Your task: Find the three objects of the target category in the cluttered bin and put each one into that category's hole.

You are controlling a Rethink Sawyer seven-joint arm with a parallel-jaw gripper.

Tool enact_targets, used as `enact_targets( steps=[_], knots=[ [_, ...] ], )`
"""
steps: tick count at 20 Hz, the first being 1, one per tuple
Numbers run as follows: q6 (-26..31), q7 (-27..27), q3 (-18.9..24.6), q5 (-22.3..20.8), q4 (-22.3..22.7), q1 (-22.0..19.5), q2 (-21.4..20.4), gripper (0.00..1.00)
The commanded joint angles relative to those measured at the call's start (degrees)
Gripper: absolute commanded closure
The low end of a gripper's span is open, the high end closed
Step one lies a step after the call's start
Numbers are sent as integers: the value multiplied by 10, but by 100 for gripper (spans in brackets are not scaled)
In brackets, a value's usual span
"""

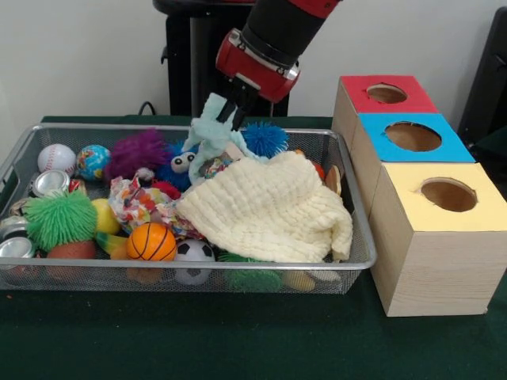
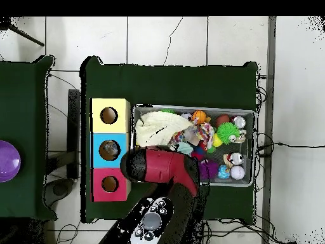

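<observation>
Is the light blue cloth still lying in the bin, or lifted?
Partly lifted. The gripper has its jaws closed on the light blue cloth's top, and its lower end hangs among the toys in the wire bin.

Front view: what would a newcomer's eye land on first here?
Probably the red and black arm coming down over the wire bin, its claw pinching a pale blue cloth lifted above the clutter. Next, the big cream cloth draped over the bin's right half, hiding what lies under it. Beside the bin stands a row of three wooden boxes with holes: red top, blue top, yellow top.
</observation>
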Motion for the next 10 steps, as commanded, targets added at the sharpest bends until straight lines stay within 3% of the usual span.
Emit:
enact_targets(
  steps=[1,6,10],
  knots=[
    [-6,96,29,17,-34,-33,11,100],
    [-142,83,178,54,30,-128,2,100],
    [-206,69,279,47,64,-198,-3,100]
  ],
)
